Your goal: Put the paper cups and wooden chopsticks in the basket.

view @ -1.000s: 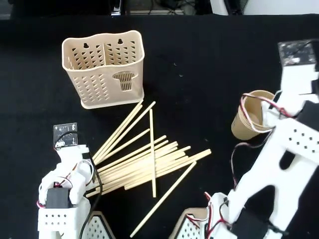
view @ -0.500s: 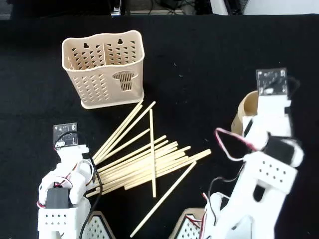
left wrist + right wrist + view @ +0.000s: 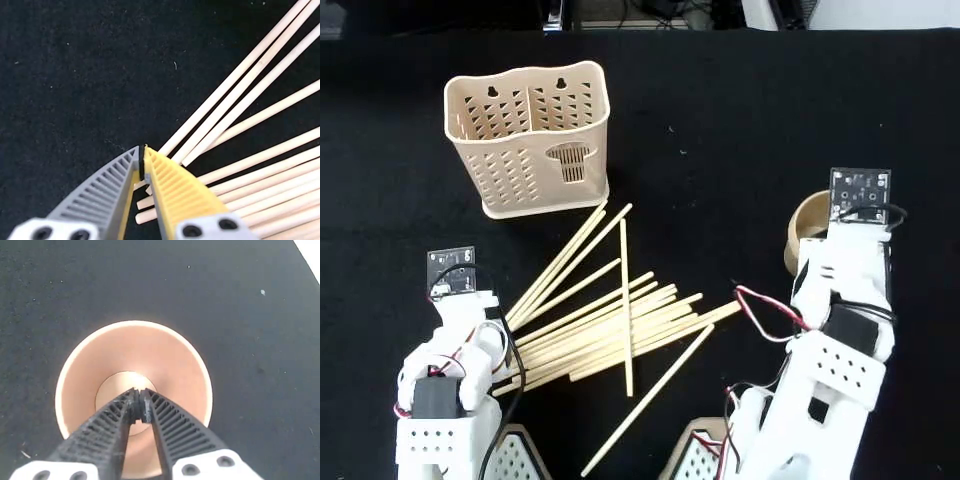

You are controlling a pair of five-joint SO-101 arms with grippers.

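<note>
A beige perforated basket [image 3: 527,135] stands upright at the back left. Several wooden chopsticks [image 3: 610,310] lie fanned out on the black table in the middle. My left arm [image 3: 450,365] sits at their near-left ends. The left gripper [image 3: 141,157] is shut, its tips just over the chopstick ends [image 3: 235,125], with nothing between the fingers. A brown paper cup [image 3: 805,230] stands at the right, partly hidden under my right arm [image 3: 845,290]. The right gripper [image 3: 138,404] is shut and points at a slant down into the paper cup [image 3: 170,360], its tips above the cup's bottom.
The black table [image 3: 720,120] has free room between the basket and the cup. One chopstick [image 3: 650,400] lies apart, slanting toward the front edge. White arm bases [image 3: 700,455] stand at the near edge.
My right arm has swung in from the right and now stands over the cup, which is still upright beneath it. The left arm, chopsticks and basket have not moved.
</note>
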